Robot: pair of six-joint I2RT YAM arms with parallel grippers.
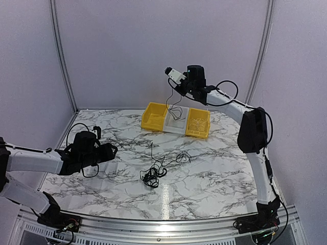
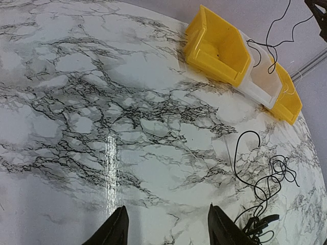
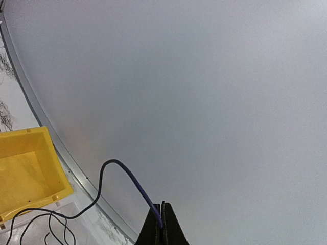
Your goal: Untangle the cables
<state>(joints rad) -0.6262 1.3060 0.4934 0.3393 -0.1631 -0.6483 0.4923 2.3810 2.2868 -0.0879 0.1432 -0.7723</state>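
Top external: limp, dark cable (image 3: pixel 118 163) is pinched in right jaws; left jaws released; tangle (image 1: pixel 151 176) best taken by a loop.

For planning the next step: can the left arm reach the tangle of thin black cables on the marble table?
Probably yes. The left end effector is open, and only bare white marble table lies between it and the tangle of thin black cables.

Arms (image 1: pixel 261 176) white w/ blk joints, looped blk cabling (image 1: pixel 228 83); L claw (image 2: pixel 168 227), R claw (image 3: pixel 162 222) blk.
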